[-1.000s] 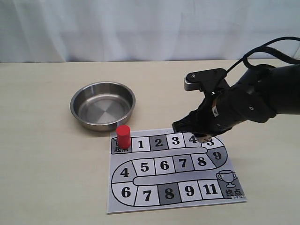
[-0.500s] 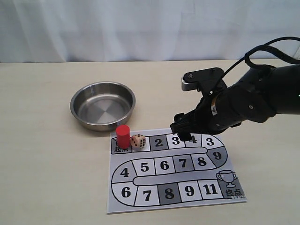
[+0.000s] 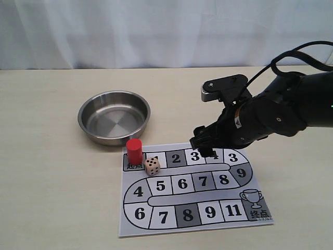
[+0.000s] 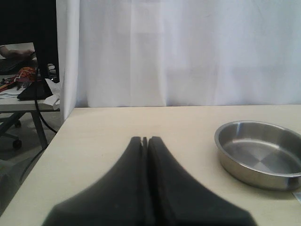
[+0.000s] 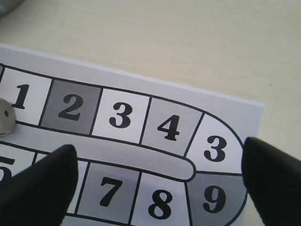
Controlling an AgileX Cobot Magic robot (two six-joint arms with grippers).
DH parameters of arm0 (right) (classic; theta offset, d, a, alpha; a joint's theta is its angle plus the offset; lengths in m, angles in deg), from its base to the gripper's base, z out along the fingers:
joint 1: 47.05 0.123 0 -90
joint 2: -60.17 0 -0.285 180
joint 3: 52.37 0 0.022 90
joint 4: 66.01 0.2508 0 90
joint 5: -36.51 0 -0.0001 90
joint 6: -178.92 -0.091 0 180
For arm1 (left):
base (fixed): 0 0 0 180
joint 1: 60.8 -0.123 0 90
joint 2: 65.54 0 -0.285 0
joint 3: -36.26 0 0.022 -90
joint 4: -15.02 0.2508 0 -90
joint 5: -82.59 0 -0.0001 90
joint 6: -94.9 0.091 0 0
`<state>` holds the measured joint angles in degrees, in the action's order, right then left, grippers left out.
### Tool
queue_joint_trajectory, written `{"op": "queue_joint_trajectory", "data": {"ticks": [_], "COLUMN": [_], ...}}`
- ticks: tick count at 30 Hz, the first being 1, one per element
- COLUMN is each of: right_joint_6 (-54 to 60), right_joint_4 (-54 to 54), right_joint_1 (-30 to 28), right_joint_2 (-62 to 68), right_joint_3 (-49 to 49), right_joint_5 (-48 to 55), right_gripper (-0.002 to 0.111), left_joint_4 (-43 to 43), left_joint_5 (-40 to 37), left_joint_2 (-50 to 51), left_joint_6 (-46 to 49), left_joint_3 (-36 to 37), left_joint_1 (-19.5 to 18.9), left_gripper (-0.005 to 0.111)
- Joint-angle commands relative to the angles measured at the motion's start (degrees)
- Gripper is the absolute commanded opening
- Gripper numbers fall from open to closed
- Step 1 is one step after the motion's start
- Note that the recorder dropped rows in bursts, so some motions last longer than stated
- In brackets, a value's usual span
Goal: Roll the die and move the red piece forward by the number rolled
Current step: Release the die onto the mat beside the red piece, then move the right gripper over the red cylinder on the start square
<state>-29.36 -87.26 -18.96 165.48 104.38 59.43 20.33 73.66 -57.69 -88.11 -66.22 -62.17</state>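
Right pincer (image 3: pixel 207 148) apart, empty — die (image 3: pixel 152 166) lies on board (image 3: pixel 129 225) well apart from it, just beside red piece (image 3: pixel 135 151); left pincer (image 4: pixel 145 141) together.

I seem to work in a robotics lab, at a station arranged for recording. A plain white curtain (image 3: pixel 156 31) closes the pale table (image 3: pixel 47 156) along its twelve o'clock side, like a backdrop. A black cable (image 3: pixel 299 51) loops over my arm (image 3: pixel 291 104) at about two o'clock. In the left wrist view, past the curtain's edge, stands another desk (image 4: pixel 9 104) carrying clutter (image 4: pixel 26 73), with a hanging wire (image 4: pixel 45 121) and a wheeled chair leg (image 4: pixel 16 142).
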Motion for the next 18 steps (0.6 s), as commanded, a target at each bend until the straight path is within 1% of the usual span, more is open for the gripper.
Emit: {"op": "queue_joint_trajectory", "data": {"ticks": [1,12,14,16,18], "right_joint_6": [0.5,1.8,2.5,2.8,2.0], "right_joint_4": [-0.6,-0.6,-0.5,-0.7,0.0], "right_joint_1": [-0.3,0.1,1.0,3.3,6.0], "right_joint_2": [-0.5,-0.5,-0.5,-0.5,-0.5], "right_joint_3": [-0.2,-0.2,-0.2,-0.1,0.6], "right_joint_5": [0.1,-1.5,-2.5,-4.3,-6.1], "right_gripper": [0.088,0.088,0.088,0.088,0.086], "left_joint_4": [0.0,0.0,0.0,0.0,0.0], "left_joint_5": [0.8,0.8,0.8,0.8,0.8], "left_joint_2": [-0.1,-0.1,-0.1,-0.1,-0.1], "left_joint_6": [0.0,0.0,0.0,0.0,0.0], "left_joint_3": [-0.3,-0.3,-0.3,-0.3,-0.3], "left_joint_1": [0.0,0.0,0.0,0.0,0.0], "left_gripper": [0.000,0.000,0.000,0.000,0.000]}}
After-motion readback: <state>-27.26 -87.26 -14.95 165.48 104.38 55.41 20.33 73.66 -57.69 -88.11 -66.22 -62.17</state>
